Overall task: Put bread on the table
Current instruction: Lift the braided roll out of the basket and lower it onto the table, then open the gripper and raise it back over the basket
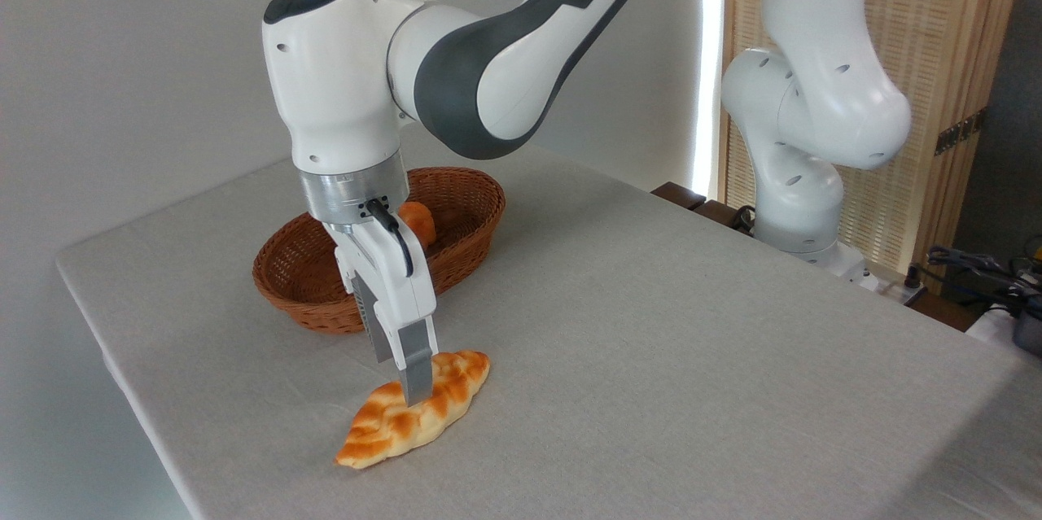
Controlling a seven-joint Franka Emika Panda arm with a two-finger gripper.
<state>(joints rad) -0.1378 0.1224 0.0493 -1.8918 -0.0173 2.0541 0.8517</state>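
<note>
The bread [456, 390], a long braided golden loaf with pointed ends, lies on the grey cloth of the table [692, 357] near its front left edge. My gripper [417, 390] comes straight down onto the loaf's middle. Its near finger [417, 365] hangs just over the loaf's top, and the far finger is hidden behind it. The jaws are open over the loaf, which rests on the cloth.
A brown wicker basket [460, 186] stands just behind the gripper, holding a small round orange bun [419, 220]. The arm's white base [802, 203] rises at the table's far right edge, with cables and gear [993, 276] beyond it.
</note>
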